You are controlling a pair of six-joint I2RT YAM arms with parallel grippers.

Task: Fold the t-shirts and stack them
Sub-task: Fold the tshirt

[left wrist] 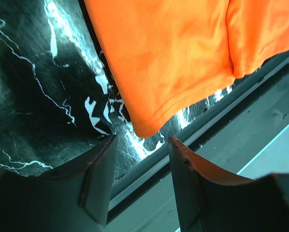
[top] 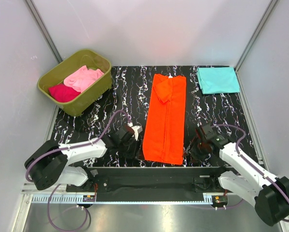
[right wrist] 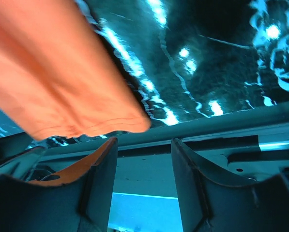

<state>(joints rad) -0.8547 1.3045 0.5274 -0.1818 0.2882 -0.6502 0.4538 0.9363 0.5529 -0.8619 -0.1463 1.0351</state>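
Note:
The orange t-shirt [top: 165,118] lies in a long folded strip down the middle of the black marbled table [top: 110,104]. A folded teal t-shirt [top: 218,79] rests at the back right. The pink t-shirt [top: 83,77] and the magenta t-shirt [top: 63,92] are crumpled in the olive tub. My left gripper [top: 134,145] sits at the orange strip's near left corner and my right gripper [top: 191,150] at its near right corner. In the left wrist view the gripper [left wrist: 143,140] is open, with the orange corner [left wrist: 149,126] just ahead of the gap. In the right wrist view the gripper [right wrist: 144,141] is open beside the orange hem [right wrist: 86,121].
The olive-green tub [top: 97,93] stands at the back left, partly off the table's corner. The table's near edge and a metal rail [top: 159,169] run directly under both grippers. Grey walls close in the sides and back.

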